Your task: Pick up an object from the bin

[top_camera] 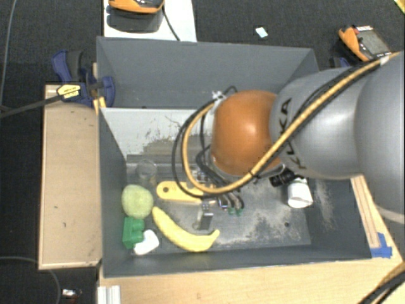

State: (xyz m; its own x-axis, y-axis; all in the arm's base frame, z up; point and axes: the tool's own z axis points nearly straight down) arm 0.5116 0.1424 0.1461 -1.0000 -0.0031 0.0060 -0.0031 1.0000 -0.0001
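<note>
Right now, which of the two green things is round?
The pale green ball. The darker green block just below it in the picture is boxy with flat sides.

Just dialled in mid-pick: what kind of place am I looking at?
Most likely a robotics lab's bin-picking test cell: a KUKA arm reaches into a grey metal bin of small items, including a yellow banana and a green ball, with cables across dark carpet.

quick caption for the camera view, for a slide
Robot gripper inside the grey bin, close to a yellow banana.
</note>
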